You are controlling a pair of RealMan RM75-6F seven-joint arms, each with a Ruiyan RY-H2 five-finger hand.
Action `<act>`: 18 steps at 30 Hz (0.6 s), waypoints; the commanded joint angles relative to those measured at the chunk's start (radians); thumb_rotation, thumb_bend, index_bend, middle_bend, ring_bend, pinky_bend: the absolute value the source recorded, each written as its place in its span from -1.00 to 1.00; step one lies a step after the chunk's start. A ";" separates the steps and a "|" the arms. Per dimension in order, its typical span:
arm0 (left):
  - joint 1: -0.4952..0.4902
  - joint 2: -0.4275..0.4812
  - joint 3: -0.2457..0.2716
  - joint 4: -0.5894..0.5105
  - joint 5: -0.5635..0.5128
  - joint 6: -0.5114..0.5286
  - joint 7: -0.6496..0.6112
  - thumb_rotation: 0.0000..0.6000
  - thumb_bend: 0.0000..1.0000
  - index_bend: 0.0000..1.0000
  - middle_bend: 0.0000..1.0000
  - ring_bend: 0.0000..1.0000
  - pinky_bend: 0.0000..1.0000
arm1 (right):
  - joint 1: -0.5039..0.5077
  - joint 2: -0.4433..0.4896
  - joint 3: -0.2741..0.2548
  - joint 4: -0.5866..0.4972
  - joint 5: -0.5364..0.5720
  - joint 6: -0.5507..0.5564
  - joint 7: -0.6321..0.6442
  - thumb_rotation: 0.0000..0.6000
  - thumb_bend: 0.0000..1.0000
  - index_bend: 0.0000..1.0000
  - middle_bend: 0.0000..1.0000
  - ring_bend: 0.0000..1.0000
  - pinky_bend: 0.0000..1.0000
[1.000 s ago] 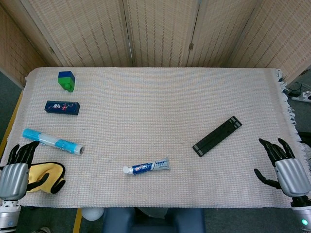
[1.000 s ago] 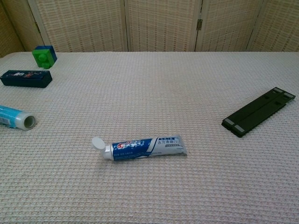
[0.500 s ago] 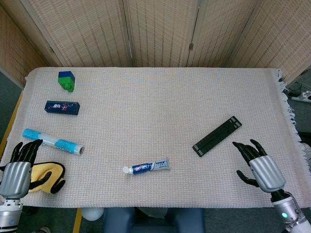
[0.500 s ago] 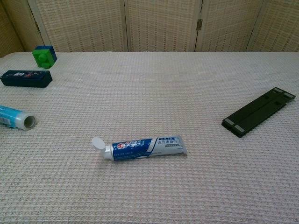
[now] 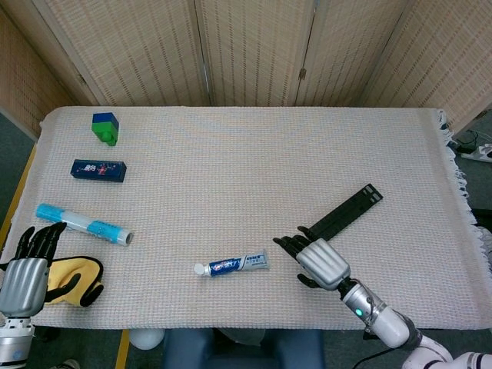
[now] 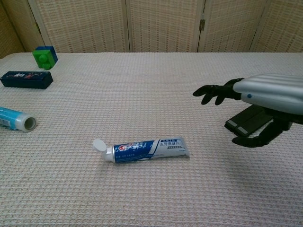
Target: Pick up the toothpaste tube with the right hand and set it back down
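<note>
Bench (image 5: 231,154): beige waffle-weave cloth. Tube (image 5: 232,265): blue/white w/ red, white cap. Right hand (image 5: 319,261): silver, black fingers. Far left block (image 5: 104,127): green + blue. Box (image 5: 98,170): navy. Near left cloth (image 5: 69,275): yellow.

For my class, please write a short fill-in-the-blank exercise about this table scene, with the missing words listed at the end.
1. The toothpaste tube lies flat with its white cap pointing to the ____ in the head view.
2. The right hand hovers with fingers spread, holding ____.
3. The left hand is beside a ____ cloth.
4. The green and blue block sits near the table's far ____ corner.

Missing words: left; nothing; yellow; left
</note>
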 commanded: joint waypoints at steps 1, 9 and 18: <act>0.001 0.000 0.001 0.000 -0.001 0.000 0.000 1.00 -0.47 -0.83 -0.72 -0.73 -1.00 | 0.112 -0.147 0.057 0.049 0.168 -0.098 -0.160 1.00 -0.22 -0.89 -0.63 -0.60 -0.81; 0.006 0.004 0.000 0.006 -0.011 -0.002 -0.007 1.00 -0.47 -0.83 -0.72 -0.73 -1.00 | 0.243 -0.350 0.081 0.173 0.383 -0.114 -0.315 1.00 -0.22 -0.76 -0.56 -0.55 -0.75; 0.007 0.008 -0.004 0.018 -0.023 -0.006 -0.021 1.00 -0.46 -0.83 -0.72 -0.73 -1.00 | 0.331 -0.457 0.087 0.258 0.491 -0.089 -0.371 1.00 -0.22 -0.52 -0.43 -0.45 -0.60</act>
